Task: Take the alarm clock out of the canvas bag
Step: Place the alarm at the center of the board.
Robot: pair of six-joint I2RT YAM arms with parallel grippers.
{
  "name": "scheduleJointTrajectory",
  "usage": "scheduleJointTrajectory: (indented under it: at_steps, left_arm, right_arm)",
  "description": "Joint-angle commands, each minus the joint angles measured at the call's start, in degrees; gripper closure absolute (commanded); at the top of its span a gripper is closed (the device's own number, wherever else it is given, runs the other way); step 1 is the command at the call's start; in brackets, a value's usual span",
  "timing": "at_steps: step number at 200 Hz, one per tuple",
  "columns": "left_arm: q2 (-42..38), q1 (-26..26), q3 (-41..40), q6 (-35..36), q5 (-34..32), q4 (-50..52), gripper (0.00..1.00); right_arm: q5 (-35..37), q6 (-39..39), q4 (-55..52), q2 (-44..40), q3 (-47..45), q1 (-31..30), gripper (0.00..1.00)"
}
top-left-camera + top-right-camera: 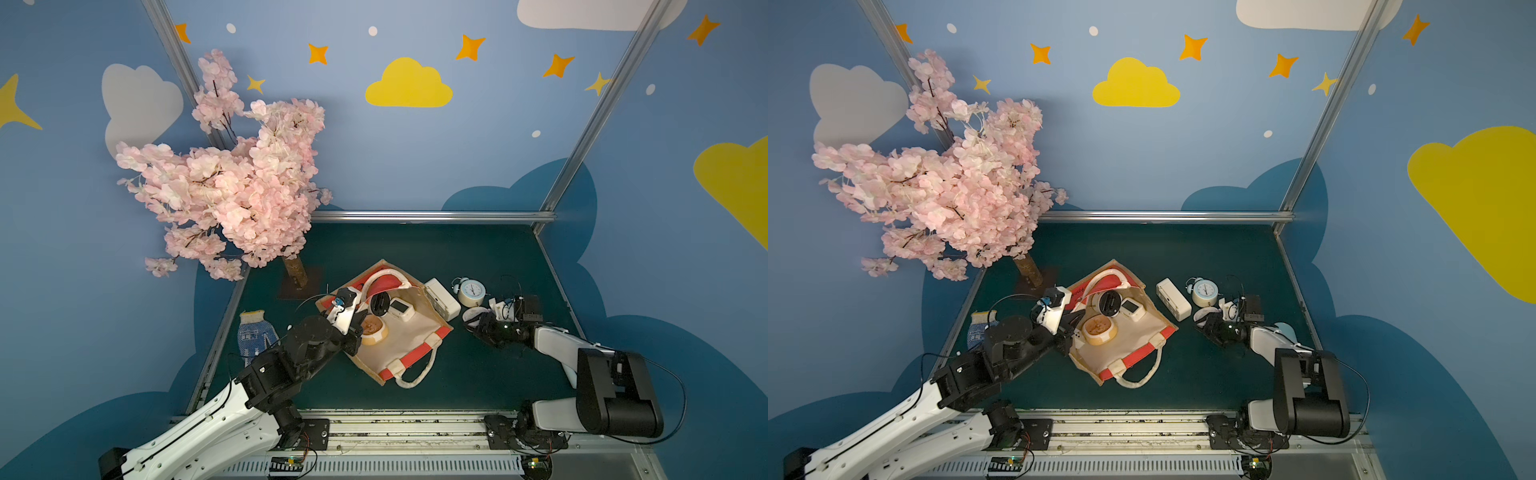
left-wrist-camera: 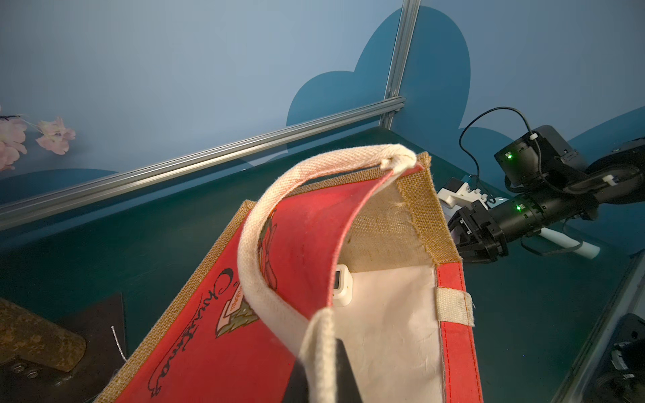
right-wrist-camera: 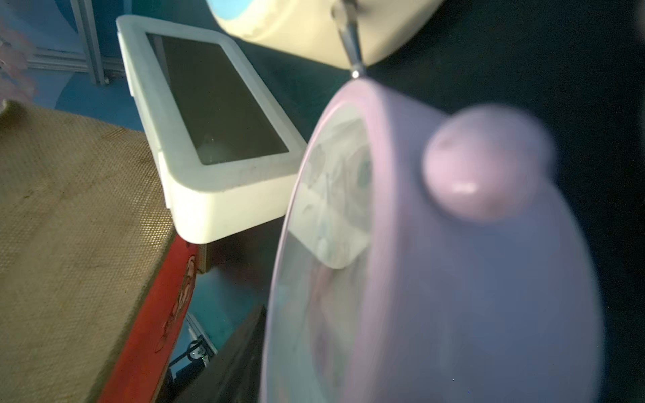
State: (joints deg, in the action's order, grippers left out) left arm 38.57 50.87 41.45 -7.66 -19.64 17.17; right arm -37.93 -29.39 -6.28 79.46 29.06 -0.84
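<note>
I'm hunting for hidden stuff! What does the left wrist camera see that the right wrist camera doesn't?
Only the left wrist view: the cream handle, a small white cube inside the canvas bag, and the right gripper. Only the right wrist view: a white box with a dark screen and a blurry lilac round object. Both: the bag's red face and burlap side.

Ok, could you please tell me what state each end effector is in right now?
Left end effector: closed on the cream handle of the canvas bag.
Right end effector: partly open; a lilac clock sits close in front, blurred.
</note>
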Motion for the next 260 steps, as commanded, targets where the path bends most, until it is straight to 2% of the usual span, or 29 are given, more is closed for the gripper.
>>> scheduleJointTrajectory:
  at_steps: [1,35,97,121,167,207,233,260]
  left_arm:
    - [-0.9,-0.1,1.6,1.2,1.7,-3.1,0.92]
    - [-0.2,-0.1,2.0,1.8,2.0,-3.2,0.92]
    - [0.2,-0.1,2.0,2.2,1.9,-3.5,0.92]
    - [0.4,-0.1,2.3,2.6,1.5,-3.0,0.92]
    - [-0.6,0.0,1.6,3.3,0.8,-3.7,0.92]
    - [0.3,0.3,1.6,3.9,2.1,-4.9,0.92]
    - [1.3,0.5,1.9,3.6,2.3,-5.4,0.93]
    - [1.3,0.6,2.2,2.8,2.4,-6.0,0.93]
  right_arm:
    - [1.4,1.0,-4.6,-1.2,0.1,0.4,0.38]
    - [3.7,-0.5,-8.3,-6.1,-1.0,0.6,0.30]
    - [4.1,-2.6,-15.2,-19.0,-2.4,0.4,0.29]
    - [6.1,-1.0,-17.9,-25.4,-0.4,-1.3,0.29]
    - [19.1,5.2,-21.9,-40.3,6.2,-13.8,0.31]
    - [24.2,6.6,-15.5,-49.3,5.8,-25.6,0.35]
    - [34.5,9.3,-12.0,-49.0,6.0,-38.1,0.38]
    - [46.0,12.9,-7.6,-40.9,8.6,-52.5,0.39]
